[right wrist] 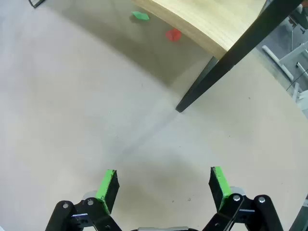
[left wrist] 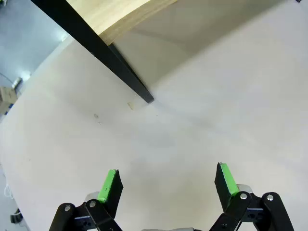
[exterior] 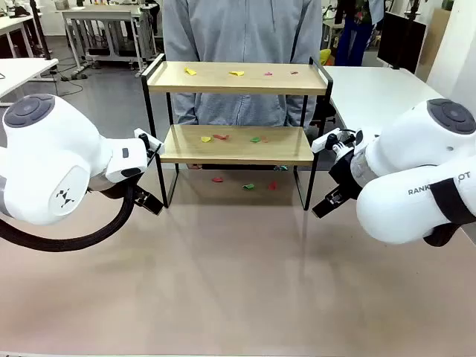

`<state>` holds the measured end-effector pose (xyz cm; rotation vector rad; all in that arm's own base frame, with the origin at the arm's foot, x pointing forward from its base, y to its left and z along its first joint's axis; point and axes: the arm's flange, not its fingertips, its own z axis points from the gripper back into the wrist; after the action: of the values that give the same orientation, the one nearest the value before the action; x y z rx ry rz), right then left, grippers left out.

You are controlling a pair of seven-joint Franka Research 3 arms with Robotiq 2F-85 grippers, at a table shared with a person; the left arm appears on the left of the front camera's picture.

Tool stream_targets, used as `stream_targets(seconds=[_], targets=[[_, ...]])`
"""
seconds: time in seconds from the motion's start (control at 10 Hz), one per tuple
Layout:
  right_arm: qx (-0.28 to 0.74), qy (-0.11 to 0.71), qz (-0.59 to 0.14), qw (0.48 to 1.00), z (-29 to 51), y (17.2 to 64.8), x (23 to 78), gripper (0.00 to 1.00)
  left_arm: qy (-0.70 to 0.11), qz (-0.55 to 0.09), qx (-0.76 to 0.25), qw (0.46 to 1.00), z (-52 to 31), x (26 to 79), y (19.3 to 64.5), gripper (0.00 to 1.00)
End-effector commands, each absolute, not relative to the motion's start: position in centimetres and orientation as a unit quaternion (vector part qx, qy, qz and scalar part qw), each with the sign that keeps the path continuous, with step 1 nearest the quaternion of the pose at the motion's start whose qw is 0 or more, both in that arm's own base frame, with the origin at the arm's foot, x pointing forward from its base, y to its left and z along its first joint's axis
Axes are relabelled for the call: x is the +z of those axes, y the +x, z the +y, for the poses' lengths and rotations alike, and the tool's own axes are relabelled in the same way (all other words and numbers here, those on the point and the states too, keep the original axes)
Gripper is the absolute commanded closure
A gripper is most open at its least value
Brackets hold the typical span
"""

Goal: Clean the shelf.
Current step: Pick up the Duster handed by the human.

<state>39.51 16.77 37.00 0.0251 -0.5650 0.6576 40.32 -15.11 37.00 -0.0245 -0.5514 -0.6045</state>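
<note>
The shelf (exterior: pixel 223 80) stands upright at the far middle of the table (exterior: pixel 238 282), just in front of the person (exterior: pixel 238 30). Its long axis runs left to right, and its open front faces the robot. Small coloured scraps (exterior: pixel 236 74) lie on both boards and on the table beneath. The left gripper (exterior: pixel 151 201) hangs near the shelf's left front leg, and the right gripper (exterior: pixel 327 205) near the right one. Both are wide open and empty.
</note>
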Motion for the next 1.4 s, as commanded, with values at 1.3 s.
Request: stream_targets(seconds=[1.3], targets=[[0.297, 0.13, -0.302, 0.897, 8.9, 44.6, 44.7, 0.0, -0.078, -0.292, -0.319, 0.898, -7.4, 45.1, 42.1, 0.0]])
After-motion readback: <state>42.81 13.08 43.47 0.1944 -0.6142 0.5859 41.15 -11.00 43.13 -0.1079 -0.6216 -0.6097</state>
